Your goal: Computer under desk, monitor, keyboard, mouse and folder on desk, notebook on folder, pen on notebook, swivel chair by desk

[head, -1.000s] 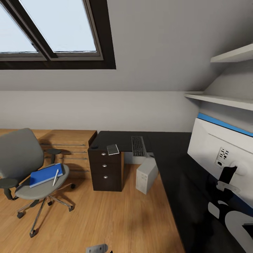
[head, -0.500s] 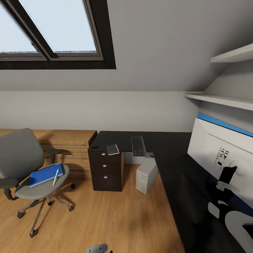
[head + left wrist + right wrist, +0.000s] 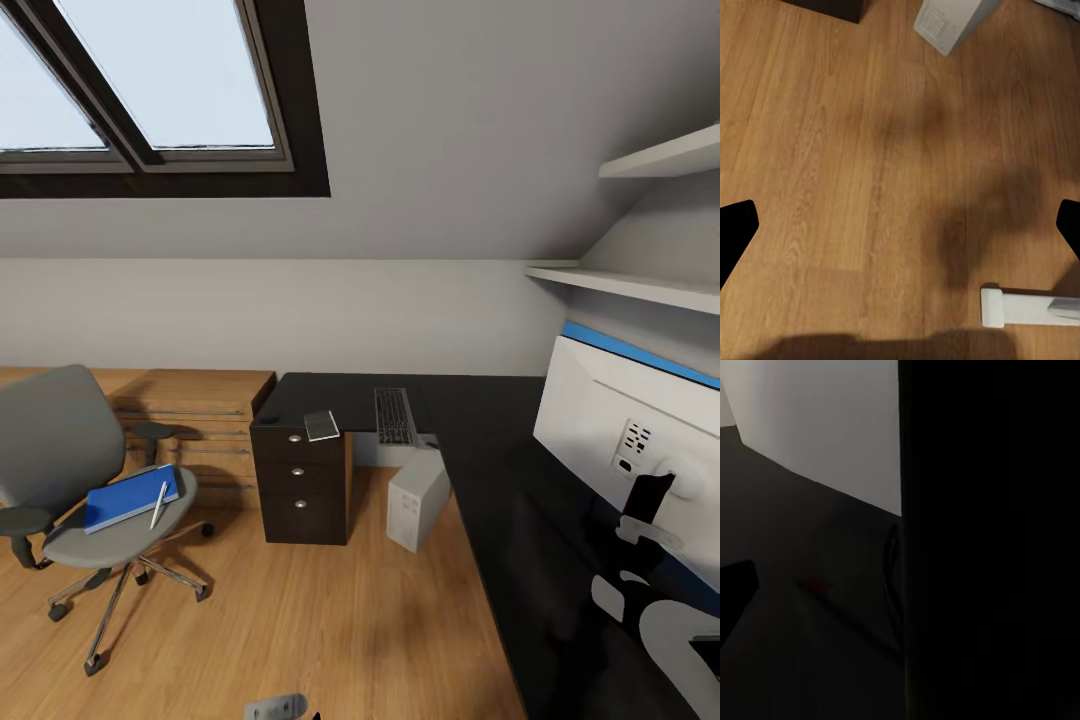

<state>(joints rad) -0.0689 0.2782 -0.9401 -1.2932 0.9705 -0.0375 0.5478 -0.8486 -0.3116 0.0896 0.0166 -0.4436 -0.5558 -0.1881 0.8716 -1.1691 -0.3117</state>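
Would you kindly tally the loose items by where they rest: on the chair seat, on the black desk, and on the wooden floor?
Chair seat: 2, bright blue flat folder, thin white pen.
Black desk: 4, light grey notebook, silver-framed keyboard, white-backed widescreen monitor, dark mouse.
Wooden floor: 1, light grey computer tower.
Total: 7

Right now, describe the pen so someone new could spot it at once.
Find the grey swivel chair standing left of the black desk. A blue folder lies on its seat, and the pen is the thin white stick lying across the folder's right end.
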